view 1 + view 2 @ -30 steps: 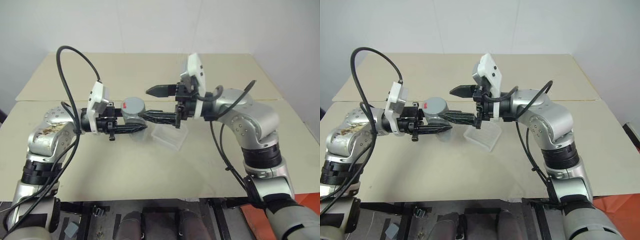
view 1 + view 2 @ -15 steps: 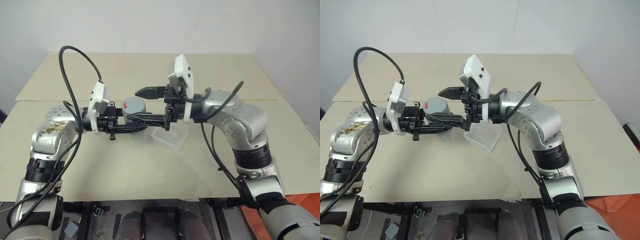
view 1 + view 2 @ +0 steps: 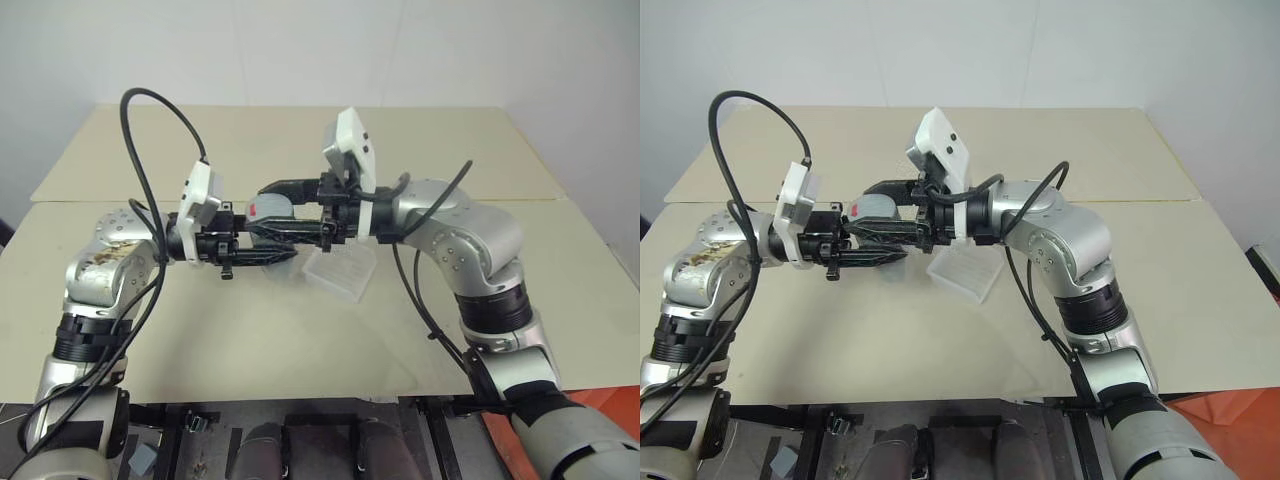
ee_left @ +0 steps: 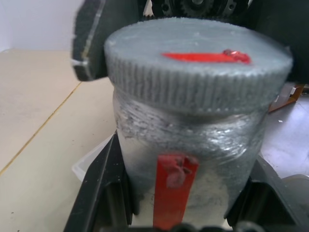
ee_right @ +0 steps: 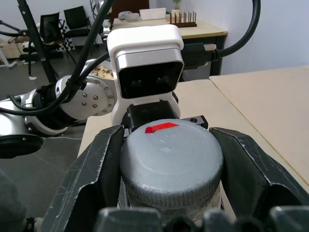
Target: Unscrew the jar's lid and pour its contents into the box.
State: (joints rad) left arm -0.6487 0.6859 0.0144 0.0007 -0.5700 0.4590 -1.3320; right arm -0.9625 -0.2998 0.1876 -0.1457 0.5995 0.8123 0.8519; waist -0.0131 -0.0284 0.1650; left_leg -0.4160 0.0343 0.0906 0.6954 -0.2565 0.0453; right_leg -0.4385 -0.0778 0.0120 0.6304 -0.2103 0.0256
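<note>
The jar (image 4: 188,159), a clear cylinder with a red stripe down its side, is held upright above the surface (image 3: 300,340), clamped between the two black fingers of the left gripper (image 3: 262,247), which reaches in level from the robot's left. The grey lid (image 5: 171,157) sits on the jar's top, its short red stripe facing up. The right gripper (image 3: 290,205) comes in level from the opposite side and is closing on the lid, one finger on each side of the ribbed rim. The two grippers meet tip to tip, the right one sitting just above the left. The contents cannot be made out through the jar's cloudy wall. The box (image 3: 338,275), a shallow translucent tray, rests on the surface just beneath the right gripper's wrist, beside the jar and apart from it.
</note>
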